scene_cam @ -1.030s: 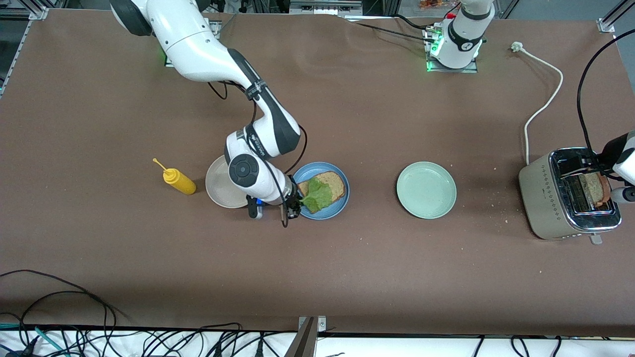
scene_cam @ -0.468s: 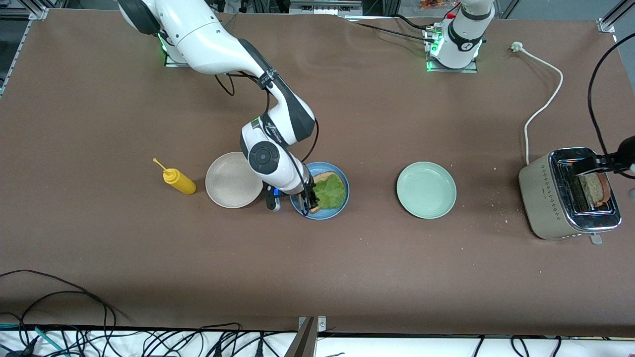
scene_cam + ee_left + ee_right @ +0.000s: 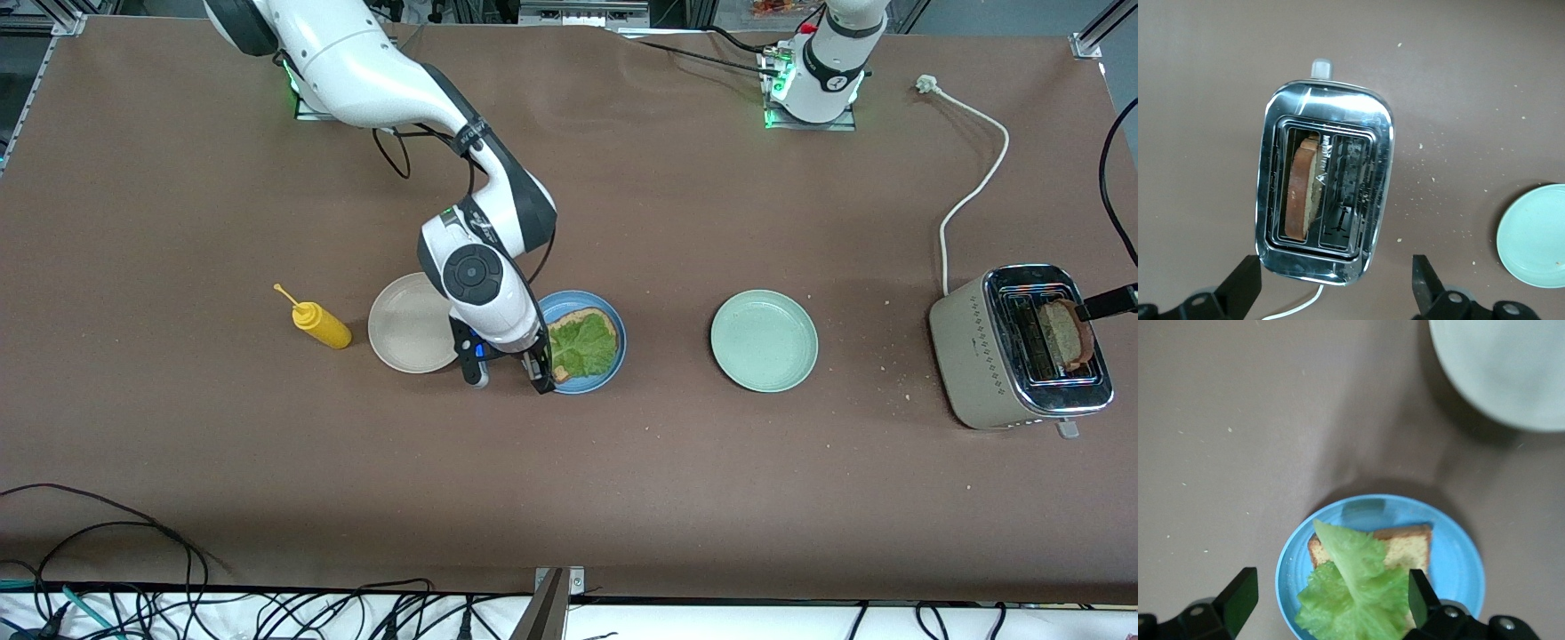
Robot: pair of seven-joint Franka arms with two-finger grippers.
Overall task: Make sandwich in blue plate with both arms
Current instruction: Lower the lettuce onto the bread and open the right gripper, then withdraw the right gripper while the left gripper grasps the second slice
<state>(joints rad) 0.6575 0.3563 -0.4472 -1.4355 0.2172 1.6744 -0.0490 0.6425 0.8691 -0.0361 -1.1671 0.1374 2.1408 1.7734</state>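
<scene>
The right gripper (image 3: 540,372) hangs over the edge of the blue plate (image 3: 613,356) that lies toward the beige plate (image 3: 400,324), its fingers (image 3: 1238,597) spread wide apart and holding nothing; in the right wrist view the two black tips frame the plate with the food between them but do not touch it. On the blue plate lies one slice of brown bread (image 3: 594,318), and a ruffled green lettuce leaf (image 3: 582,345) is spread over most of it, leaving a strip of crust bare along the edge farther from the front camera. The second slice of bread (image 3: 1062,333) stands upright in one slot of the silver toaster (image 3: 978,356) at the left arm's end of the table, its dark crust rising above the slot. The left gripper (image 3: 1335,293) is over the toaster with its fingers (image 3: 1245,283) wide apart, one on each side of the toaster's body as the left wrist view shows, gripping nothing. A pale green plate (image 3: 764,340) sits bare on the table between the blue plate and the toaster, and a yellow squeeze bottle (image 3: 320,324) lies beside the beige plate toward the right arm's end.
</scene>
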